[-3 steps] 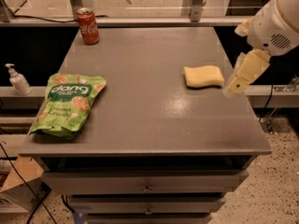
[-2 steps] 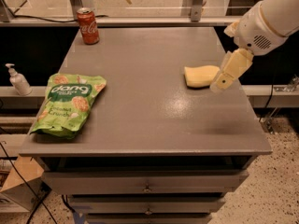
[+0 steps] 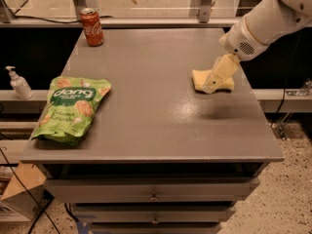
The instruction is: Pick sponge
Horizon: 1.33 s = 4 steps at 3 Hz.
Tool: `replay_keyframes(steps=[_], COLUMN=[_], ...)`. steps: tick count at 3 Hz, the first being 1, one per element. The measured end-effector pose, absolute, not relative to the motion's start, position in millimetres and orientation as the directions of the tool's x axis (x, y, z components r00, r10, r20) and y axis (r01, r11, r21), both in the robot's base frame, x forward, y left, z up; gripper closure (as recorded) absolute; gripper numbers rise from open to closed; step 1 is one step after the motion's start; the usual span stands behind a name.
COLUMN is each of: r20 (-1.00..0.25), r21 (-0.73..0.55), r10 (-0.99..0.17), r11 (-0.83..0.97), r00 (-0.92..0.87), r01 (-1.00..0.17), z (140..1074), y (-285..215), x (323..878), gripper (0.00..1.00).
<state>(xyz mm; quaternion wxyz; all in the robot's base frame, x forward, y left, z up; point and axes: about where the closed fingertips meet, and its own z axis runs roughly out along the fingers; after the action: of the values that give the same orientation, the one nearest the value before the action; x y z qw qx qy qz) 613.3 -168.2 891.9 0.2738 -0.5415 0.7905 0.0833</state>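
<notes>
Over the last second you carried the gripper (image 3: 209, 87) in from beyond the table's (image 3: 146, 126) edge, where it had hung just beside the sponge (image 3: 199, 78), until it stood across the sponge's middle, with the arm (image 3: 263, 26) slanting down to it from above and behind. From this view the gripper's tip sat at the sponge's near edge, and pale foam showed on either side of it. It was spread wide, but I cannot tell whether the tip had touched the foam or hung just above it. The sponge itself had not shifted through that approach: it lay flat on the table directly beneath the gripper, close to the table edge on the arm's side. For your task that meant the reach was essentially done and the grasp not yet made, since nothing showed the sponge lifted or squeezed. I judged that the next step called for a short descent and a close around the pad, which should give easily, being soft. The risk was pinching only a corner and letting it slip, or pushing it toward the nearby edge. The green snack bag (image 3: 73, 108) lay well away from the gripper at the opposite side of the table, the cola can (image 3: 91, 27) stood at the far corner on that same side, and neither was in your way.
</notes>
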Motion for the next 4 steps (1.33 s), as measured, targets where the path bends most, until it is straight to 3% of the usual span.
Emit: replay_keyframes(steps=[2, 4], r20=[-0.525, -0.521], r21=[-0.064, -0.018], r10=[-0.780, -0.759], r11=[0.436, 0.466], r00=[-0.341, -0.389], r01=[-0.898, -0.885], z=[840, 823], y=[-169, -182], x=[644, 644], gripper=[0.00, 0.41])
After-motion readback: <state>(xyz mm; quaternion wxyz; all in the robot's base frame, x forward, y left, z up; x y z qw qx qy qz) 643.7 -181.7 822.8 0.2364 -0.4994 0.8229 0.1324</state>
